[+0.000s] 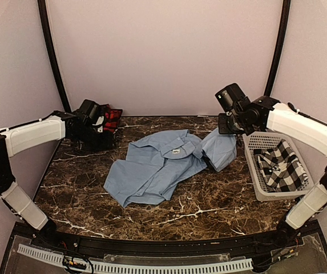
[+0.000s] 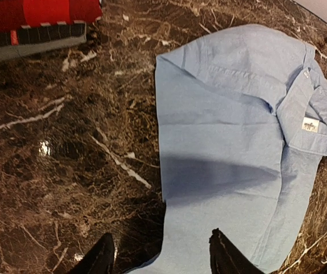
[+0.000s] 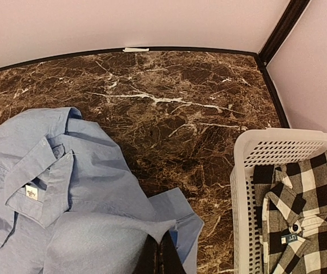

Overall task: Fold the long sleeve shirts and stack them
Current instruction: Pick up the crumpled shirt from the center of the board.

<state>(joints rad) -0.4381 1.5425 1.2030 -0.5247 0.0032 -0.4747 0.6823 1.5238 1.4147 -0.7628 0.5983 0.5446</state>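
Observation:
The light blue shirt (image 1: 154, 168) lies crumpled and spread at the table's middle, collar and label up. My right gripper (image 1: 225, 131) is shut on a fold of its right side and holds that part lifted; in the right wrist view the gripper (image 3: 162, 258) pinches the blue cloth (image 3: 83, 228). The red-and-black plaid shirt (image 1: 112, 117) lies folded at the far left. My left gripper (image 1: 97, 130) hovers beside it, open and empty; in the left wrist view the gripper (image 2: 160, 260) straddles the blue shirt's (image 2: 237, 142) edge. The black-and-white checked shirt (image 1: 281, 165) lies in the basket.
A white lattice basket (image 1: 252, 171) stands at the right edge, also in the right wrist view (image 3: 240, 188). The dark marble table (image 1: 209, 205) has walls at the back and both sides. The plaid shirt shows at the upper left of the left wrist view (image 2: 37, 14).

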